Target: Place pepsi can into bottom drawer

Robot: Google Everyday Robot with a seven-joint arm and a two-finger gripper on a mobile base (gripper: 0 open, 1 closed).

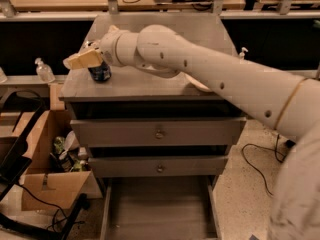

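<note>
The pepsi can (100, 73), dark blue, stands upright near the left edge of the grey cabinet top (150, 86). My gripper (83, 60), with tan tips, is at the can's top and reaches in from the right on the long white arm; it hides the upper part of the can. The can still rests on the cabinet top. The bottom drawer (160, 211) is pulled out towards me at the foot of the cabinet, a shallow grey tray with nothing in it.
Two shut grey drawers with round knobs (159, 132) (160, 168) sit above the open one. A cardboard box (47, 186) with clutter stands on the floor to the left. A clear bottle (44, 70) stands on a left shelf. Cables (255, 164) lie on the floor to the right.
</note>
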